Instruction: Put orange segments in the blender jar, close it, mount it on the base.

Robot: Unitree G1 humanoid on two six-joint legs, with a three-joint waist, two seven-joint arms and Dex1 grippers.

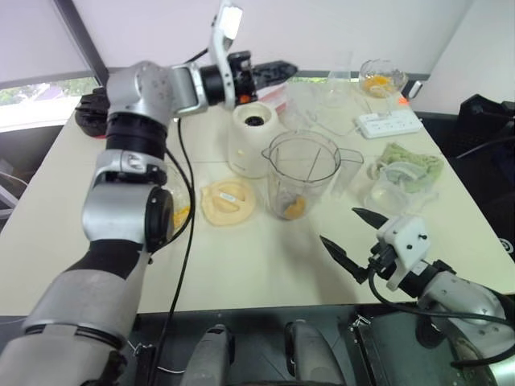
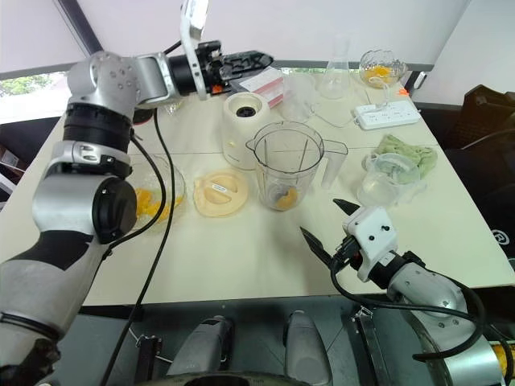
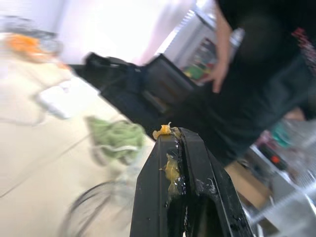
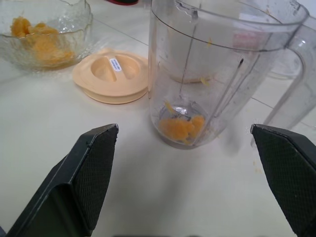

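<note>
While one blender jar (image 4: pixel 217 74) holds orange segments (image 4: pixel 180 127), left gripper (image 1: pixel 283 72) closed, right gripper (image 1: pixel 354 241) wide, empty.

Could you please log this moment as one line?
left gripper: shut, raised | right gripper: open | jar: orange segments inside | lid: off

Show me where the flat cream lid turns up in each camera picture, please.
Left eye view: the lid lies on the table, left of the blender jar.
Right eye view: the lid is again left of the jar.
Left wrist view: I can't make it out.
Right wrist view: it sits between the glass bowl and the jar.
Shared landmark: the jar.
</note>
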